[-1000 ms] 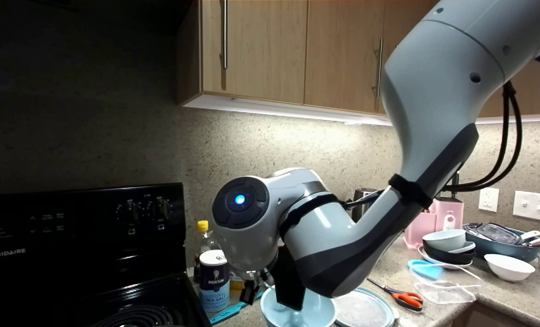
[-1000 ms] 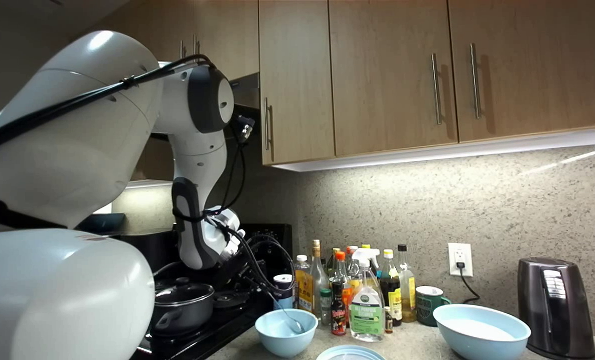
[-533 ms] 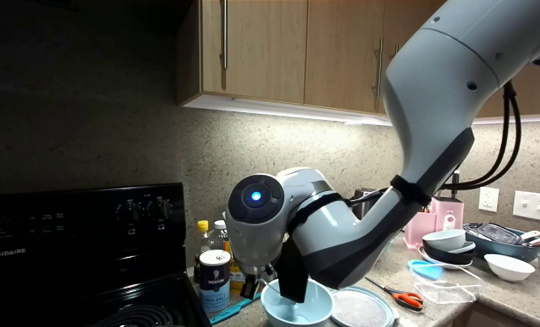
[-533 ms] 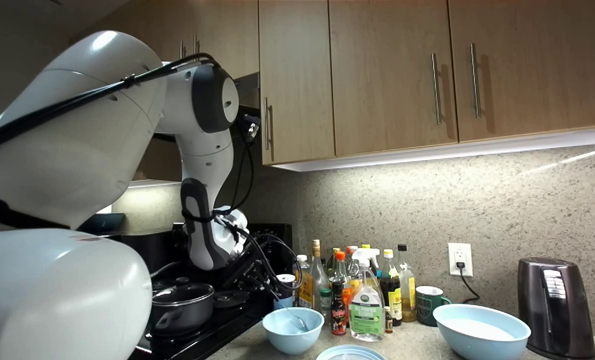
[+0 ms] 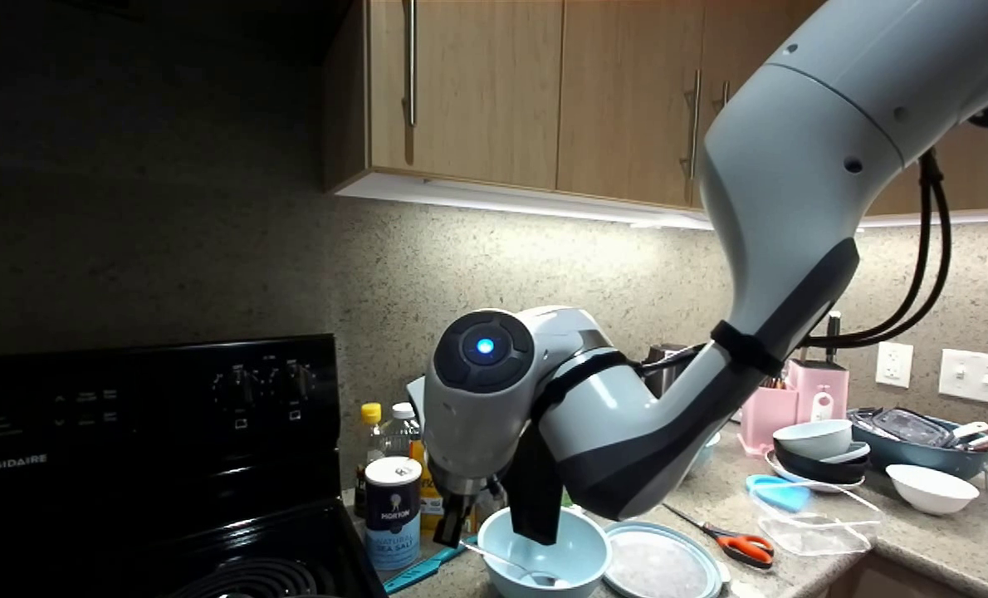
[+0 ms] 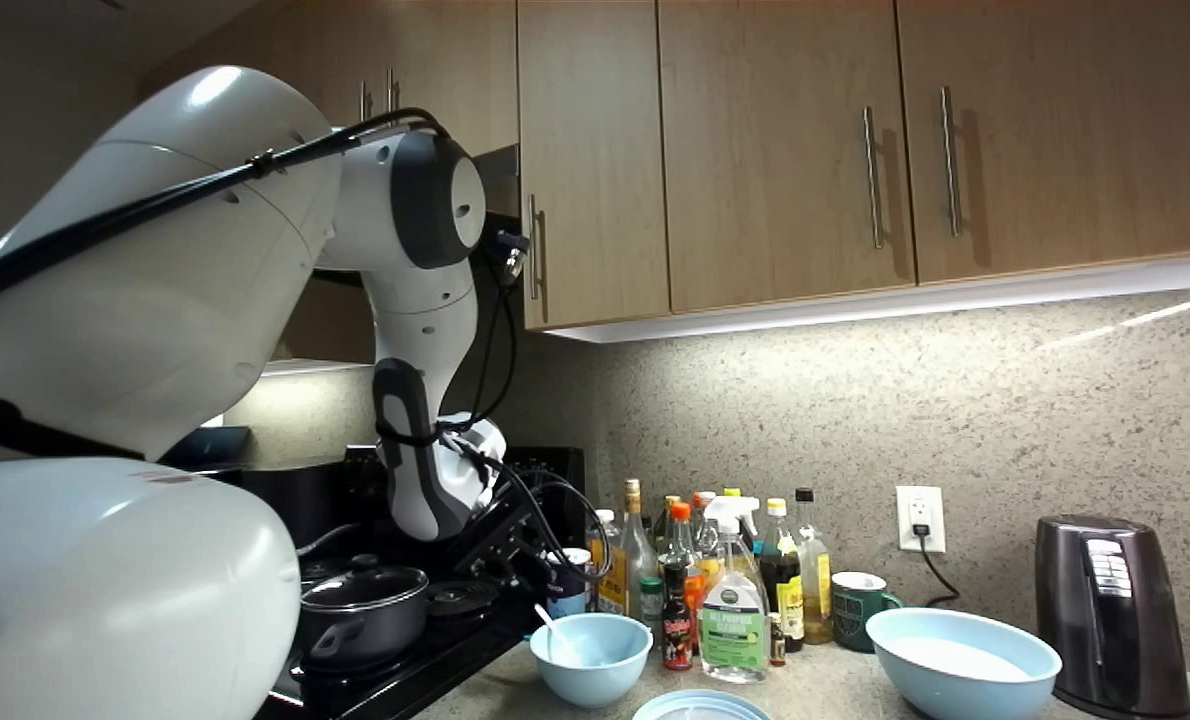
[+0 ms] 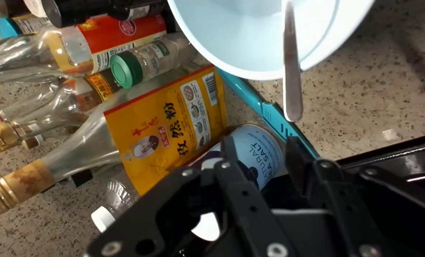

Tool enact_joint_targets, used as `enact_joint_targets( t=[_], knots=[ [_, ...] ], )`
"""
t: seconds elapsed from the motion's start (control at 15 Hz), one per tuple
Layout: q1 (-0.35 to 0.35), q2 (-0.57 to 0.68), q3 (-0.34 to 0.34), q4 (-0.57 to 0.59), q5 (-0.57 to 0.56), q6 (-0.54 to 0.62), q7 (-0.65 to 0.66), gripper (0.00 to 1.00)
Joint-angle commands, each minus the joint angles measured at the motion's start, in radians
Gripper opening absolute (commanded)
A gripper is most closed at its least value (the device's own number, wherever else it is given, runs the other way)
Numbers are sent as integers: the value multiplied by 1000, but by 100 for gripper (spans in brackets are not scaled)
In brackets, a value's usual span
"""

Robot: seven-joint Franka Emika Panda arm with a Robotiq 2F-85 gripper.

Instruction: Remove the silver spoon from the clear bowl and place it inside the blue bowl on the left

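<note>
Well, I see the silver metal spoon (image 7: pixel 291 71) leaning in the round, light aqua-blue bowl (image 7: pixel 251 39), handle jutting past the rim, and the black end effector (image 7: pixel 261 147) close by, its fingers parted.

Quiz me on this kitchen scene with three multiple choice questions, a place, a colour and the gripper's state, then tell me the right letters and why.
1. Where is the silver spoon?
A. In the pot
B. On the lid
C. In a light blue bowl

2. Main label colour of the spray bottle?
A. Green
B. Red
C. Purple

3. How is the gripper?
A. Shut on the spoon
B. Open
C. Shut on nothing

1 C: an exterior view shows its head inside that bowl.
2 A: the label looks green in an exterior view.
3 B: its fingers stand apart in the wrist view.
</note>
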Motion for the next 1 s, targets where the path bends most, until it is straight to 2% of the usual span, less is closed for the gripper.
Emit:
enact_joint_targets(
  t=[0.0,0.13,0.2,0.4,0.93],
  knots=[
    [-10,-7,6,4,-15,15,-43,73],
    [3,-14,6,13,4,-44,-47,85],
    [-3,0,7,11,1,-16,-9,67],
    [-1,0,7,21,1,-26,-10,85],
    [-1,0,7,21,1,-28,-10,85]
  ],
)
